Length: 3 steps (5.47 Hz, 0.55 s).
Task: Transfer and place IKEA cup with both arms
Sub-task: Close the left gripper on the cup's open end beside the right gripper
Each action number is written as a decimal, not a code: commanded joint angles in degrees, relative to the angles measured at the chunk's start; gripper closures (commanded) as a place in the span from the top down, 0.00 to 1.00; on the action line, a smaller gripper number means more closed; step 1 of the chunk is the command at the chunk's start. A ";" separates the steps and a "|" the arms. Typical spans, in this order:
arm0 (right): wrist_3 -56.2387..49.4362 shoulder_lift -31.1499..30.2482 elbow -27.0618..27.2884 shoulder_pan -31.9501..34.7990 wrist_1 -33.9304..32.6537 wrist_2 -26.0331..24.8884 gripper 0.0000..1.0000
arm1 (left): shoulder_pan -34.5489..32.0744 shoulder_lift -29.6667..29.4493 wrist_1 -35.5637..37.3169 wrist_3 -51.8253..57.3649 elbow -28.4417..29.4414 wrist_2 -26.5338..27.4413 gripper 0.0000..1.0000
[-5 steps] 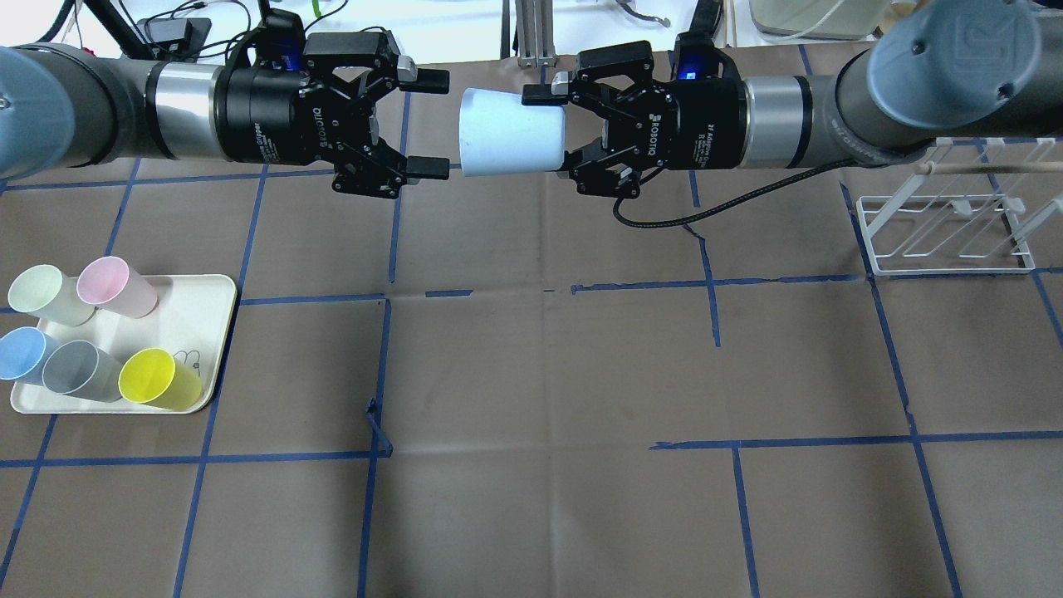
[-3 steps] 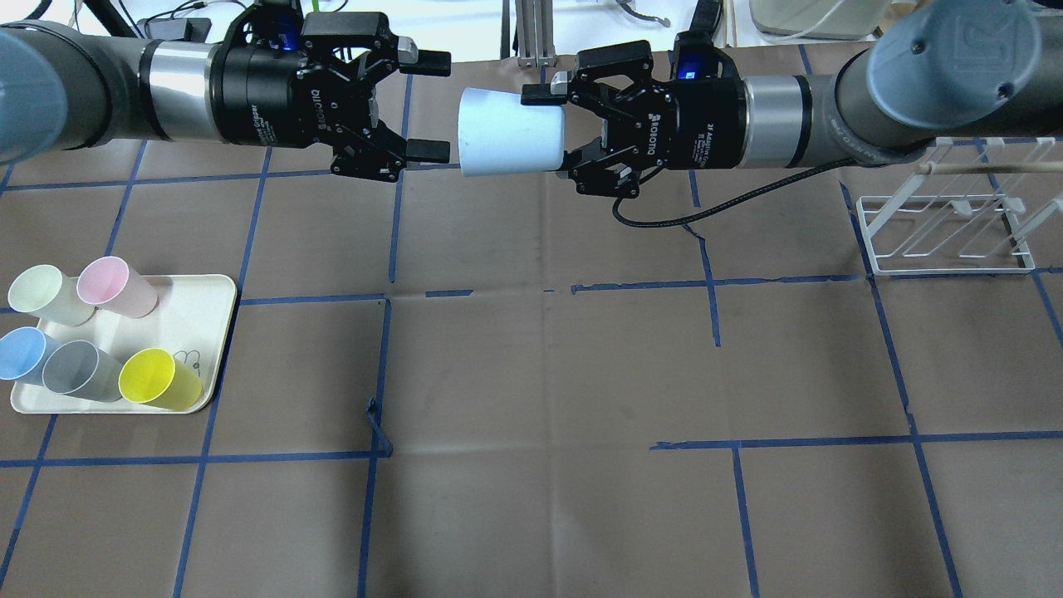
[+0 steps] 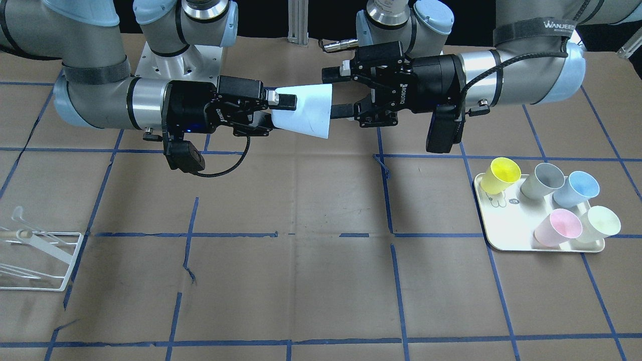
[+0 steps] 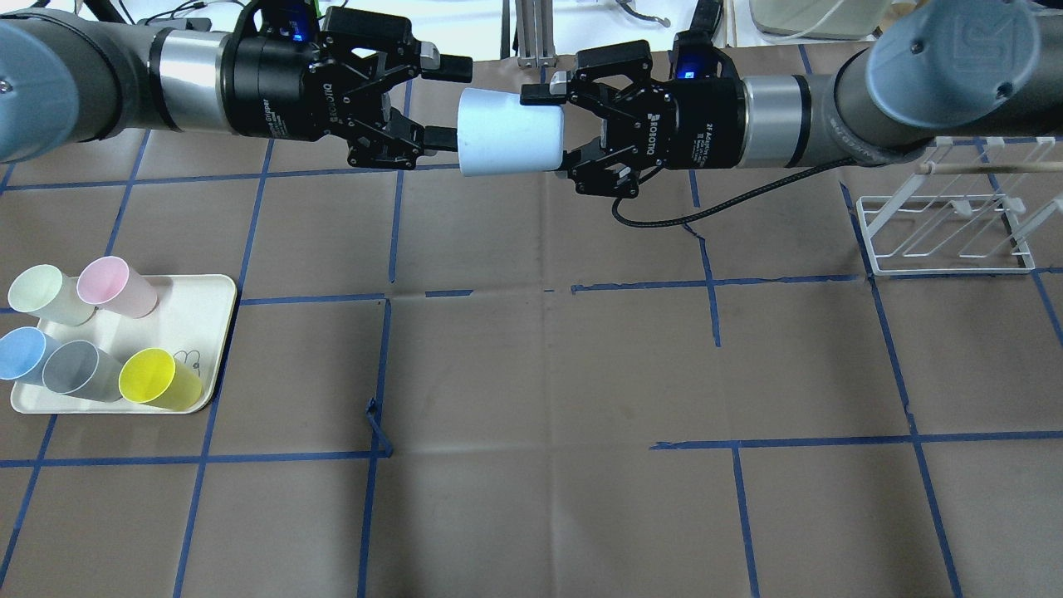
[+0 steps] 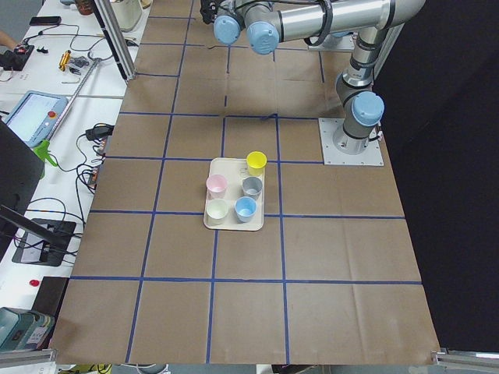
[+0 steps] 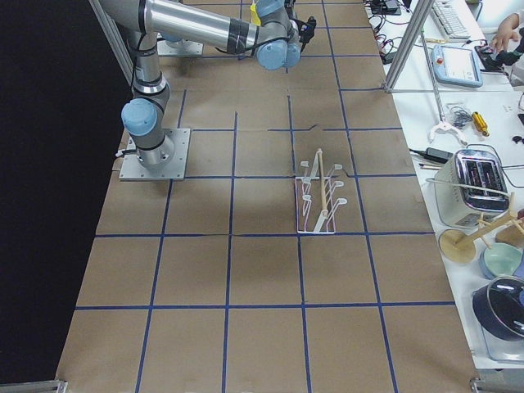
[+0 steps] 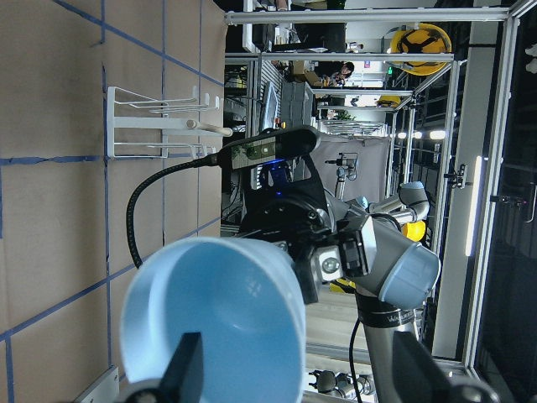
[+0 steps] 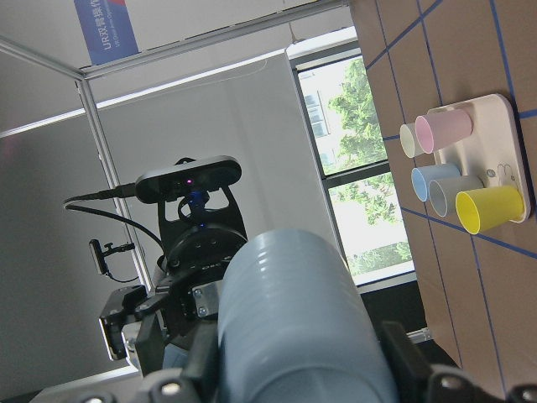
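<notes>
At twelve o'clock in the overhead view, you see the IKEA cup (image 4: 508,133) lying sideways in the air. The right gripper (image 4: 552,129) pinches its narrow base from three o'clock, and the left gripper (image 4: 455,100), jaws spread, sits at its rim from nine. Front-facing view: same, mirrored, the cup clear of the table (image 3: 301,281). Left wrist view: the mouth faces the camera, one jaw before it, the other outside. Judge it light, thin, slick plastic that flexes; grip the rim wall gently, one jaw inside.

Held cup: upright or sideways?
Sideways: IKEA cup lies horizontal in the right hand, mouth facing the open left hand.
</notes>
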 commanded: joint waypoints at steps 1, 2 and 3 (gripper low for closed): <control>0.00 0.02 -0.02 0.06 -0.09 0.00 0.48 | -0.52 -0.13 0.20 0.03 -0.04 0.32 0.40; 0.00 0.02 -0.02 0.06 -0.09 0.00 0.48 | -0.52 0.05 0.29 0.12 -0.04 0.67 0.07; 0.00 0.02 -0.02 0.06 -0.09 0.00 0.48 | -0.52 -0.04 0.72 0.03 -0.04 0.76 0.02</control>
